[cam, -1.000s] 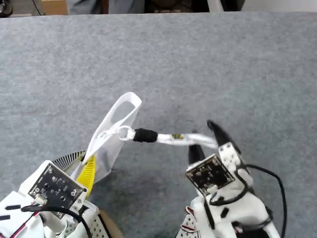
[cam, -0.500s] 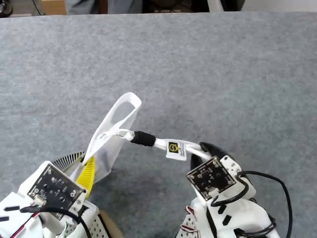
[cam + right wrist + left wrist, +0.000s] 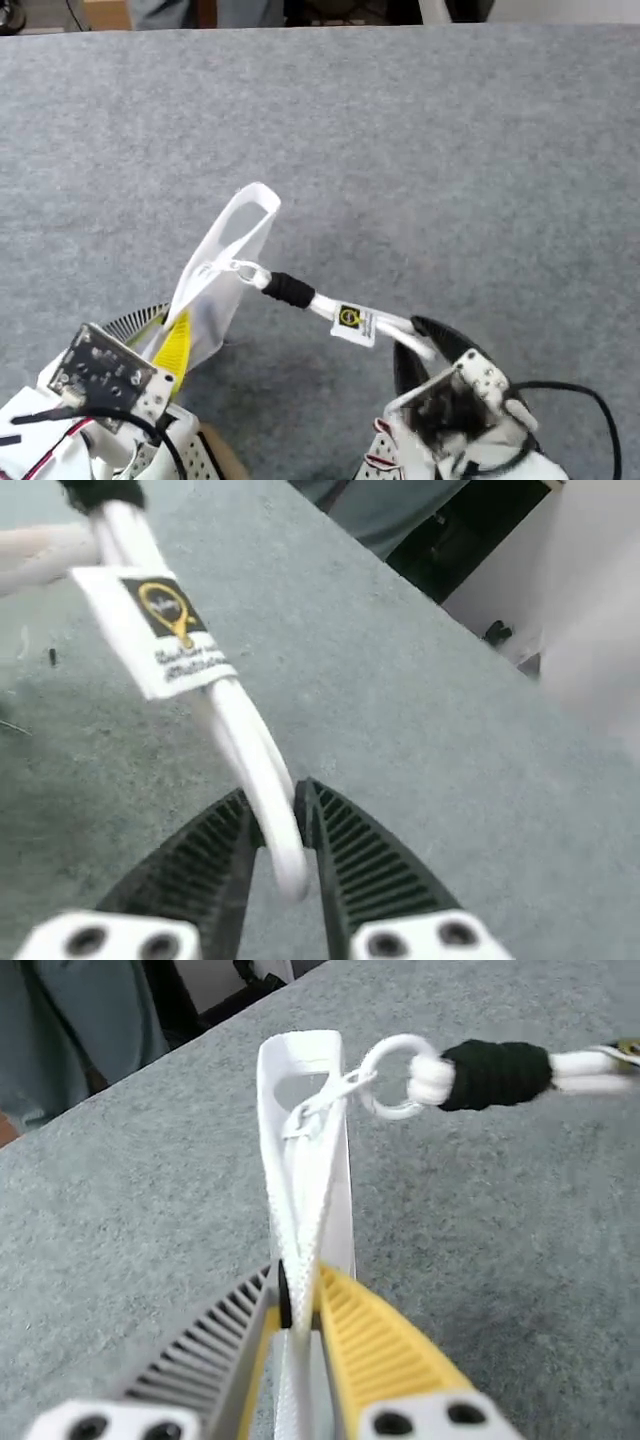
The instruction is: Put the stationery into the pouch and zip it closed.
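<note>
A white pouch (image 3: 222,262) stands on edge, lifted off the grey table. My left gripper (image 3: 168,338), with one yellow and one grey finger, is shut on its near end (image 3: 297,1305). The pouch's narrow white edge (image 3: 305,1150) rises away from those fingers. At its top a white ring (image 3: 388,1078) hangs from the zip pull. A black-wrapped (image 3: 288,290) white cord with a paper tag (image 3: 350,323) runs from the ring to my right gripper (image 3: 412,342). My right gripper (image 3: 279,818) has black fingers shut on the cord's white loop (image 3: 262,780), and the tag (image 3: 158,630) is just beyond them.
The grey felt table (image 3: 450,150) stretches open to the far side and right. Its far edge (image 3: 320,26) meets a dark floor area. Both arm bases crowd the near edge.
My right gripper went from open around the cord to shut on it, then drew back toward the near edge, pulling the cord taut. The pouch top shifted slightly left.
</note>
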Controlling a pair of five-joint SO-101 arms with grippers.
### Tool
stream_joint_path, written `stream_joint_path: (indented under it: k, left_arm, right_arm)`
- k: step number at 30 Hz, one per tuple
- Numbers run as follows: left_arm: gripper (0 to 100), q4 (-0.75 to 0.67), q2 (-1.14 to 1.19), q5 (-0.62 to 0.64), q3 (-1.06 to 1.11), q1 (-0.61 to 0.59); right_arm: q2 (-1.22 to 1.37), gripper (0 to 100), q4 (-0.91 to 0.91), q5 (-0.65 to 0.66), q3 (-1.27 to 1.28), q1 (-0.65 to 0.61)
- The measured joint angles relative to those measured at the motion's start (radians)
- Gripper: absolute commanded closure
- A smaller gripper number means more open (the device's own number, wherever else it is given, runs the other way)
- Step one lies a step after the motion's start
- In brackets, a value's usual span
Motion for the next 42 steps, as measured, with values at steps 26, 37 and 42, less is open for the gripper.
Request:
stream_joint_path:
  k: [26, 37, 42]
  left_arm:
    - [97, -0.003, 0.094, 0.018, -0.002, -0.048]
    - [97, -0.003, 0.094, 0.018, -0.002, -0.049]
    - [97, -0.003, 0.094, 0.018, -0.002, -0.051]
  right_arm:
    - [0.623, 78.4, 0.008, -0.203, -0.496, -0.267]
    - [0.667, 78.6, 0.008, -0.184, -0.153, -0.229]
    - [0.666, 78.6, 0.008, -0.288, -0.249, -0.413]
